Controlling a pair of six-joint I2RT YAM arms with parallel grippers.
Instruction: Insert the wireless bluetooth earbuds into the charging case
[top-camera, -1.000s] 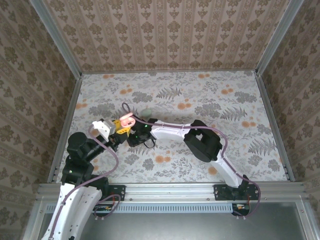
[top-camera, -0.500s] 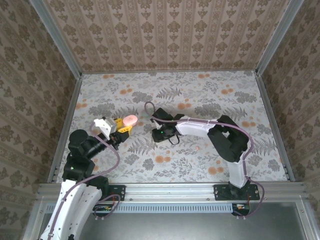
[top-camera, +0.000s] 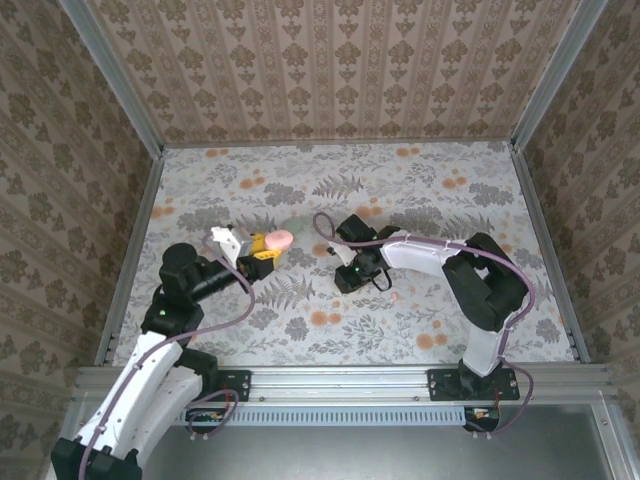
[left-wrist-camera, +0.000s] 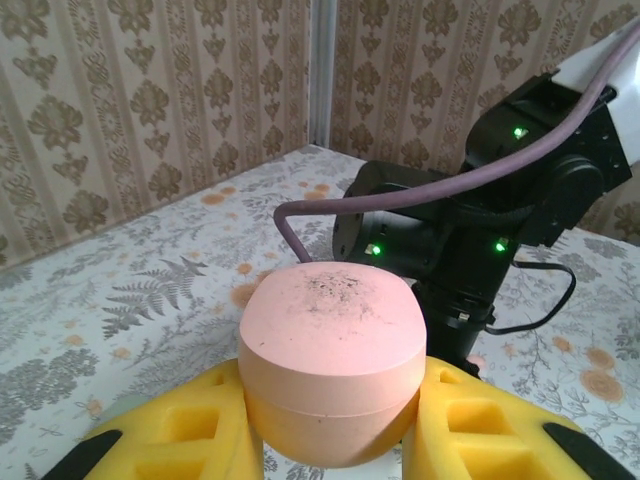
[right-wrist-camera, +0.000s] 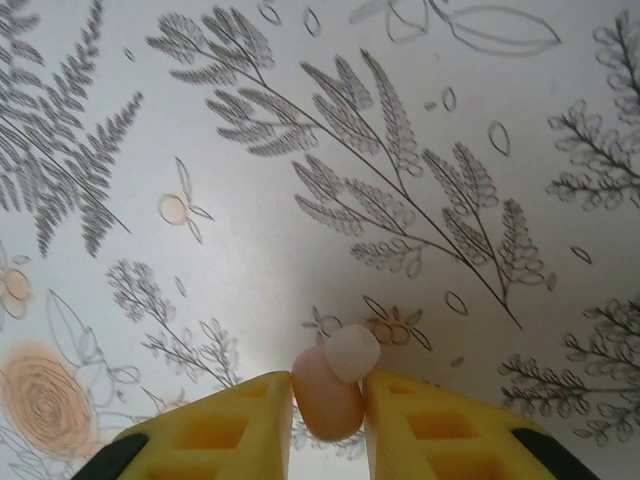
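A pink rounded charging case with its lid down sits clamped between my left gripper's yellow fingers, lifted above the table; from above, the case and left gripper are left of centre. My right gripper points down at the table and is shut on a pale pink earbud with a whitish tip. In the top view the right gripper is a short way right of the case. A second tiny pink earbud lies on the table to the right of it.
A pale mint case rests on the floral tablecloth just behind the pink case. The right arm's black wrist and its purple cable stand to the right of the held case. Patterned walls enclose the table.
The right arm has swung from beside the pink case to the right. The left arm has carried the case slightly right.
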